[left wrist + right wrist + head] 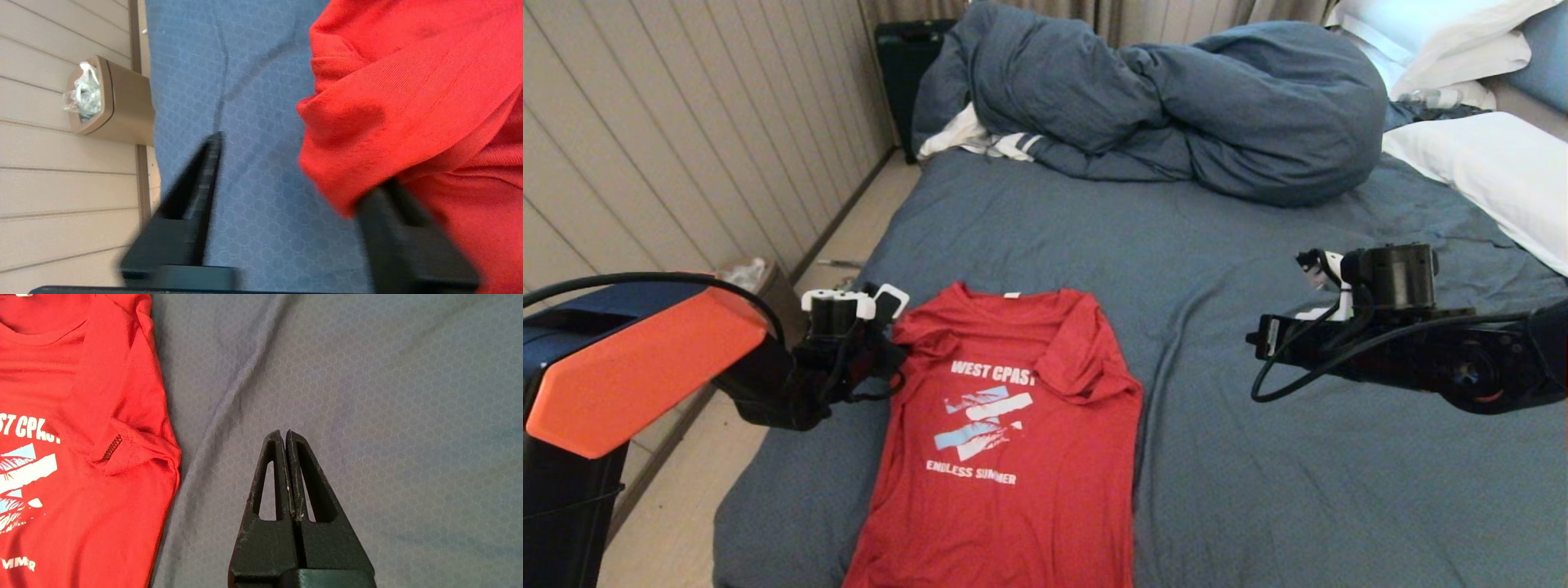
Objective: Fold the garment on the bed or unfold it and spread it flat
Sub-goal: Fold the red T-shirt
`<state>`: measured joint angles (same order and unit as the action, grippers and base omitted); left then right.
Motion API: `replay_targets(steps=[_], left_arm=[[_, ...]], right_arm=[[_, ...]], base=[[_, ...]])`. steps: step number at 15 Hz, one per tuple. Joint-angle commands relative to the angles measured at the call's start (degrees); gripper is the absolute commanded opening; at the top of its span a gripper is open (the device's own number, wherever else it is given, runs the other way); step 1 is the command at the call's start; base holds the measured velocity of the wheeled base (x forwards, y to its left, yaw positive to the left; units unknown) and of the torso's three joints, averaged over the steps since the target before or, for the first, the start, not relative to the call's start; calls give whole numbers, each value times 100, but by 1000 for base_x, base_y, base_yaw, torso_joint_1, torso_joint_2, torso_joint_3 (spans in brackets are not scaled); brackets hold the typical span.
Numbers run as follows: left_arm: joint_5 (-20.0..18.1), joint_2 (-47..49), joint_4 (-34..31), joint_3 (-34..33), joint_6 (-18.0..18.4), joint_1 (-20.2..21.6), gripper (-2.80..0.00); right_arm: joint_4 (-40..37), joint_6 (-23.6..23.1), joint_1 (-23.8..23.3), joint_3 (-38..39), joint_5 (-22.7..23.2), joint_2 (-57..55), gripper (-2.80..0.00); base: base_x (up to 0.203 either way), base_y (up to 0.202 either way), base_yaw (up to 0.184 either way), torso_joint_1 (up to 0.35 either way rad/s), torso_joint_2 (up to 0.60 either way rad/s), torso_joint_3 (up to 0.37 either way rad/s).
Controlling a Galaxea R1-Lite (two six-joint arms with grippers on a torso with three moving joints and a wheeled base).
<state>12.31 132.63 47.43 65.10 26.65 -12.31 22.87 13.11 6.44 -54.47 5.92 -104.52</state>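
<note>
The T-shirt (1005,441) lies print-up on the bed (1258,506), long axis near-to-far. The left tool (286,179), spread wide, straddles its left sleeve edge; the right tool (284,435), pinched empty, waits well apart.

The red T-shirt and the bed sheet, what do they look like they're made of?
The red T-shirt: soft matte knit, probably cotton jersey, with fine ribbing showing in the left wrist view. The bed sheet: matte blue-grey woven or quilted fabric with a faint honeycomb pattern and soft wrinkles.

Red garment (1005,441) with white print, blue-grey bed (1298,457) sheet
</note>
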Motion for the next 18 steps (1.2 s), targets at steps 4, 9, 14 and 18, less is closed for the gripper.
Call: replay_targets(steps=[4, 9, 14, 18], left_arm=[[17, -277, 124, -75, 102, 33, -280], [17, -590, 137, -188, 430, 155, -280], [9, -704, 204, -108, 825, 371, -280], [155, -514, 92, 402, 877, 414, -280]], right_arm=[[16, 7, -11, -20, 4, 2, -280], [16, 7, -17, 6, -4, 69, -280], [16, 7, -11, 9, -4, 81, -280], [16, 7, -11, 24, -4, 96, -280]], base=[[0, 0, 0, 0, 0, 0], [0, 0, 0, 0, 0, 0], [0, 0, 0, 0, 0, 0], [0, 0, 0, 0, 0, 0]])
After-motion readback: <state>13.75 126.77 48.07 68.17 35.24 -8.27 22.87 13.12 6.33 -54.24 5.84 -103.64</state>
